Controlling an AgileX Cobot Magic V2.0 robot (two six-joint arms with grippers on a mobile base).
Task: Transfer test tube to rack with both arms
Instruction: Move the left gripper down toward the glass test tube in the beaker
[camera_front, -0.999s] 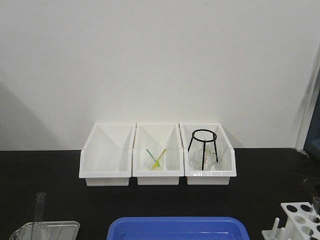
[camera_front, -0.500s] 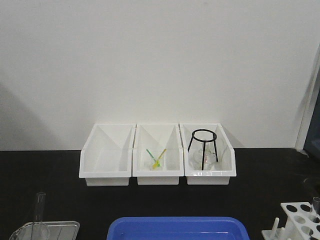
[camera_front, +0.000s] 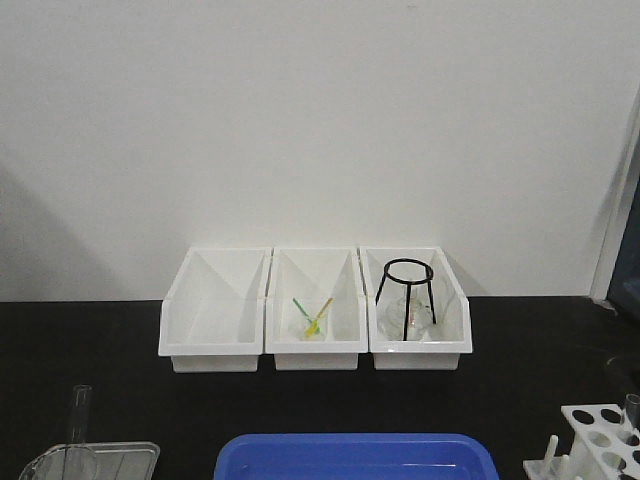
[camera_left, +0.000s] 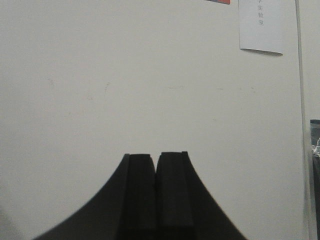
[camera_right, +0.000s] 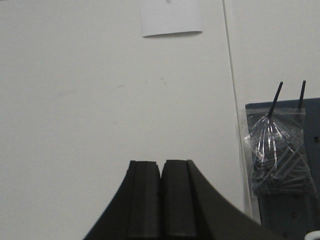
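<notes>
We log no change on the worktop since a second ago, only both grippers raised: test tube (camera_front: 78, 420) at the front-left corner of the worktop (camera_front: 90, 340), rack (camera_front: 598, 440) front-right, left gripper (camera_left: 156, 159) and right gripper (camera_right: 161, 166) closed empty; transfer unstarted.

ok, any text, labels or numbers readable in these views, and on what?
Left wrist view, white paper notice on the wall: vertical Chinese print, two characters look like "实验"; the others are too blurred or cut off to read.
Left wrist view, red and blue sticker edge: cut off by the frame, nothing readable.
Right wrist view, white paper sheet on the wall: a tiny mark at its top, too small to read.
Front view: none, not even on the rack.
</notes>
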